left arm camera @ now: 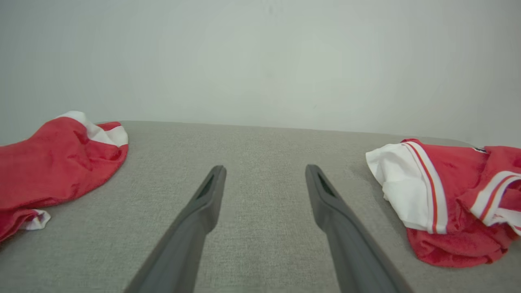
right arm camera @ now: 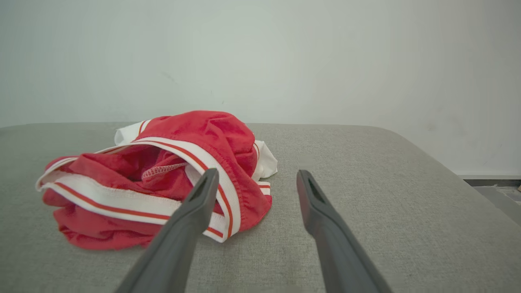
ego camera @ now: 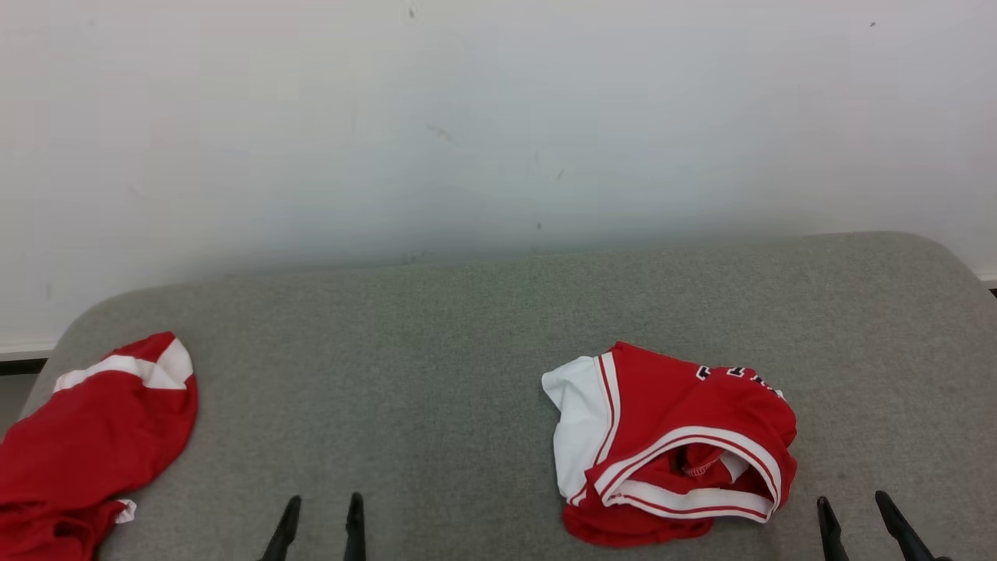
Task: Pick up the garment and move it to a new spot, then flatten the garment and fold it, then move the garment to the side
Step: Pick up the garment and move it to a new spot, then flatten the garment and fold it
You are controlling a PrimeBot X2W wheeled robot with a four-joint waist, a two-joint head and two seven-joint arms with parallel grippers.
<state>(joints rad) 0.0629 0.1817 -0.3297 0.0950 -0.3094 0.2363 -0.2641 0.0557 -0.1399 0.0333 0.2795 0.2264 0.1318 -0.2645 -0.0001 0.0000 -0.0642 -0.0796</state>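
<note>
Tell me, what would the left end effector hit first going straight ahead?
Likely the white wall: the left end effector points over bare grey cushion, between the crumpled jersey and the other red garment. Depth is unclear.

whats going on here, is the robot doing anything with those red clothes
A two-armed robot faces a grey fabric-covered surface with nothing in hand. Its left gripper and right gripper are both open at the near edge, touching no cloth. A crumpled red and white jersey garment lies bunched just left of the right gripper. A second red garment with a white band lies at the surface's left edge. No pick-up has begun, and neither garment is flattened or folded.
</note>
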